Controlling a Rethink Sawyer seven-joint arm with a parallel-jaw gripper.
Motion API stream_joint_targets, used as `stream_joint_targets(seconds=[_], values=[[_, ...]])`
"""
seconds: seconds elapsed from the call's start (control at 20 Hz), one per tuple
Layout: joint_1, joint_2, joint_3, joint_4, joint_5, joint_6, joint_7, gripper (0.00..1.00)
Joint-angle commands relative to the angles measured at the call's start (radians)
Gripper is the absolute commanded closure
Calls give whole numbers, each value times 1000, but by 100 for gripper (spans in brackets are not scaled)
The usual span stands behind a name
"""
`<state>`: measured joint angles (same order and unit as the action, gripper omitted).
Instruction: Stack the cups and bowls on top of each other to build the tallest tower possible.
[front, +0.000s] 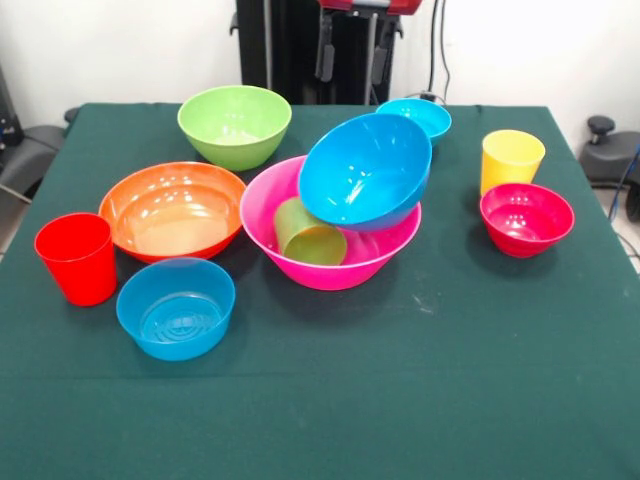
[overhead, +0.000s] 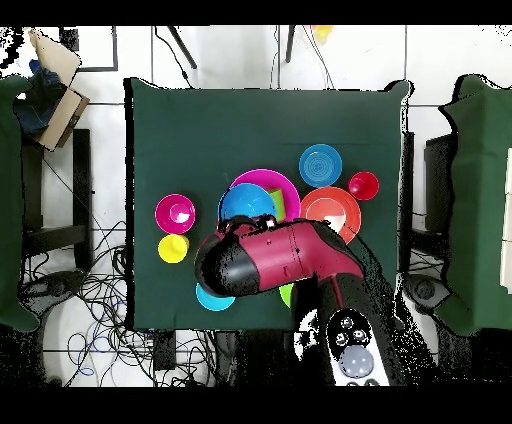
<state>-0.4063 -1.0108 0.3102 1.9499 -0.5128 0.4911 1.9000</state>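
The biggest pink bowl (front: 335, 268) stands mid-table as the tower's base. The large blue bowl (front: 365, 170) leans tilted inside it, and the green cup (front: 308, 236) lies on its side in it. Left of it are the orange bowl (front: 172, 210), the lime green bowl (front: 235, 125), the red cup (front: 77, 258) and a small translucent blue bowl (front: 176, 308). The cyan bowl (front: 415, 115) sits behind. The yellow cup (front: 511, 158) and the magenta-red bowl (front: 526, 218) stand at the right. My gripper (front: 353, 55) hangs open and empty above the tower, touching nothing.
From overhead the arm's red and black head (overhead: 270, 260) covers the lime green bowl and part of the cyan bowl (overhead: 210, 298). The dark green cloth (front: 400, 400) stretches wide towards the front edge. Cables and chairs surround the table.
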Motion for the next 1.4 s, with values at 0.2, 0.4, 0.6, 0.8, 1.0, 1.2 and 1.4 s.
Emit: stream_joint_targets(seconds=[0.2,0.4,0.6,0.8,1.0,1.2,1.4], values=[[6,19,3,24,-5,-23,48,0],[-61,16,39,37,-4,-24,-28,0],[-142,33,84,41,-14,-38,-96,0],[-226,52,126,43,-40,-51,-144,0],[-289,84,160,34,-73,-63,-169,0],[-328,127,176,12,-115,-82,-174,0],[-341,185,175,-23,-168,-114,-160,0]])
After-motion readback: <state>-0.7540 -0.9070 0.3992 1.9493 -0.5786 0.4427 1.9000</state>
